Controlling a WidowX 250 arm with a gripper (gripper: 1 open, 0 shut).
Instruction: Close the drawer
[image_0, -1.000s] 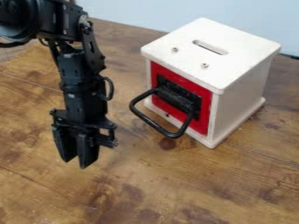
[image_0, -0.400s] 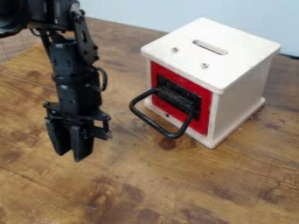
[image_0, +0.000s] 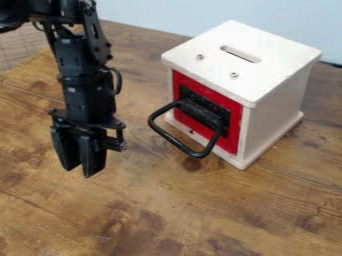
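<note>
Nearest the camera lies a broad stretch of bare wooden table (image_0: 201, 225), its grain running in front of and below the gripper (image_0: 83, 165), with no object on it. The gripper hangs on its black arm (image_0: 78, 70) at the left, pointing straight down, its two dark fingers (image_0: 91, 158) pressed close together with hardly a gap between them and nothing held; the tips are low over the wood, and whether they touch it cannot be told.

To the gripper's right, across a strip of open table, is the black loop handle (image_0: 178, 133), whose rounded near edge is the closest part of the box to the fingers, yet plainly apart from them. Behind the handle the drawer (image_0: 201, 108) shows a dark front set in the red face (image_0: 210, 112) of the white box (image_0: 261, 75). Farther right and back, the box's top (image_0: 245, 55) carries a slot and two small screws. Beyond it, the table's far edge meets a pale wall.
</note>
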